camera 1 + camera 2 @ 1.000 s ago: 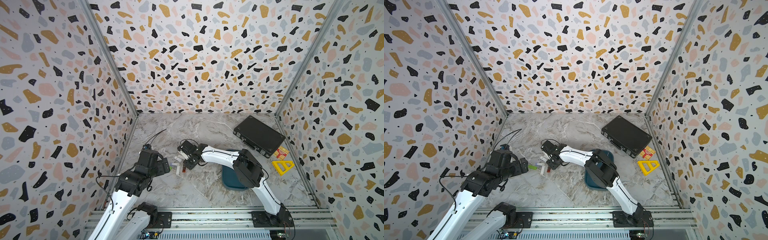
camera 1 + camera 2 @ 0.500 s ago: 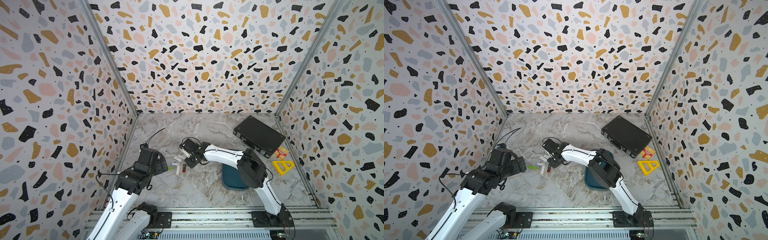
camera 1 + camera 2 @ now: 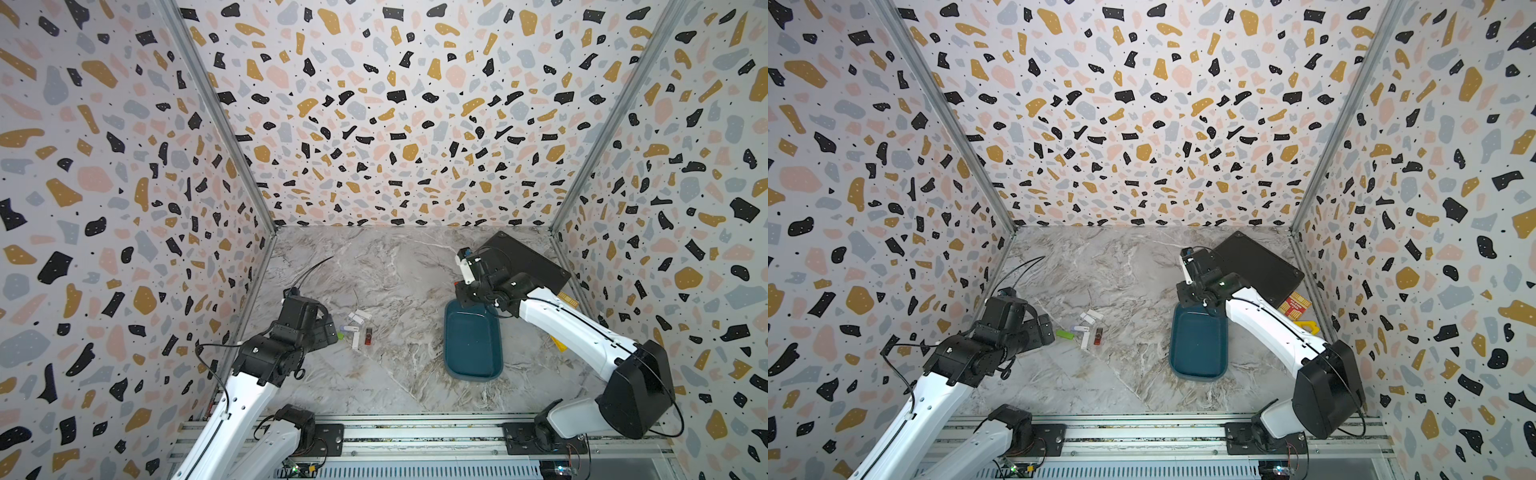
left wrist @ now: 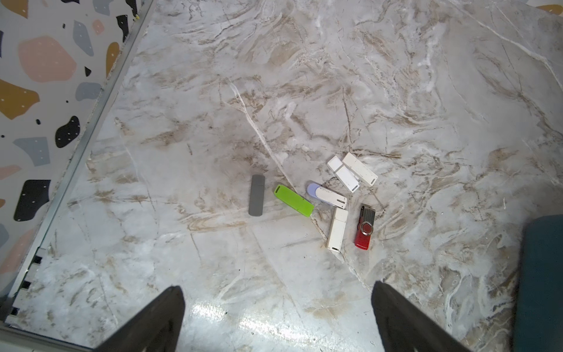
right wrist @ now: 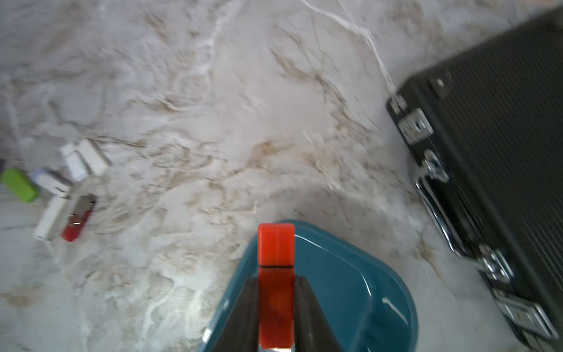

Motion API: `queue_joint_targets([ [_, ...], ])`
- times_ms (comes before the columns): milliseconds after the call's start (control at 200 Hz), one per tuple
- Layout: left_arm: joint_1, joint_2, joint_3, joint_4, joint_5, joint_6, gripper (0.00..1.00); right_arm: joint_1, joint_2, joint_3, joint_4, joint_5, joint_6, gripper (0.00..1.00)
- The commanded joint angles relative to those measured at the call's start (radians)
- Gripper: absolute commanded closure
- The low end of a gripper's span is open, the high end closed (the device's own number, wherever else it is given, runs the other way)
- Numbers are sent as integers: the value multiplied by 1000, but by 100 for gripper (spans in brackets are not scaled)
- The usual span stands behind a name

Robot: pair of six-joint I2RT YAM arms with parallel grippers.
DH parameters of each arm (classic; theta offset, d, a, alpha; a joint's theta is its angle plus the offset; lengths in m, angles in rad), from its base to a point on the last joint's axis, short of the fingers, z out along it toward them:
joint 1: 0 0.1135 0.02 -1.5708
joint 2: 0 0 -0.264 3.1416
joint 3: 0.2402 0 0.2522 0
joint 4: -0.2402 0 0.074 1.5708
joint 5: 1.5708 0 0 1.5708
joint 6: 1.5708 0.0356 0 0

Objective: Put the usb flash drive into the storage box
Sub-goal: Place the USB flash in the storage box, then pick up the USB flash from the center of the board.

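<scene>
Your right hand (image 5: 276, 285) is pinching a drive (image 5: 276, 243) between its two dark fingers, gripping the long sides with the capped end sticking out. The drive is a small orange-red block of smooth plastic, square-edged, with a seam where cap meets body.

You are in the carry step. The drive hangs in the air at the far end of the box (image 5: 350, 292), about over its rim rather than its middle. As I judge it, the next move calls for a short shift toward the box's middle, a small descent, then spreading the fingers. The plastic looks hard and slick, so a high drop could bounce it off the glossy bottom.

In both top views the box (image 3: 473, 345) is a shallow teal tray with rounded corners and a raised rim, and nothing shows inside it. Just beyond it lies a black ribbed case (image 5: 487, 152) with metal latches, so keep clear of that.

Your left hand (image 4: 277, 286) is spread wide and holds nothing. It hangs over the marbled desk (image 4: 213, 91) near the pile (image 4: 335, 198) of loose drives: one matte grey, one bright green, several white, and one red with a metal swivel clip.
</scene>
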Motion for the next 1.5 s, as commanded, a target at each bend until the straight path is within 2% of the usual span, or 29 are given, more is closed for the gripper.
queue_joint_targets([
  [0,-6,-1,14,25,21,19,0,-11,7,-69,-42,-4,21,79],
  [170,-11,5,13,28,31,24,0,-21,71,-139,9,5,45,79],
  [430,-28,28,2,46,53,43,0,-21,199,-128,129,-154,97,77],
  [586,-41,69,4,49,84,51,2,-22,244,-99,127,-162,105,69],
  [701,-64,95,2,80,154,70,6,-22,188,-101,103,-184,104,53],
  [871,-94,203,8,146,267,61,21,-22,14,-150,41,-127,71,52],
  [1011,-234,355,26,202,189,22,24,-21,-96,-182,12,-132,59,52],
  [1086,-272,457,43,208,146,1,30,-21,-130,-191,2,-132,54,51],
  [1226,-286,580,35,273,125,-5,34,-21,-168,-211,-7,-109,50,50],
  [1497,-287,726,49,341,124,19,40,-22,-175,-230,-1,-105,47,50],
])
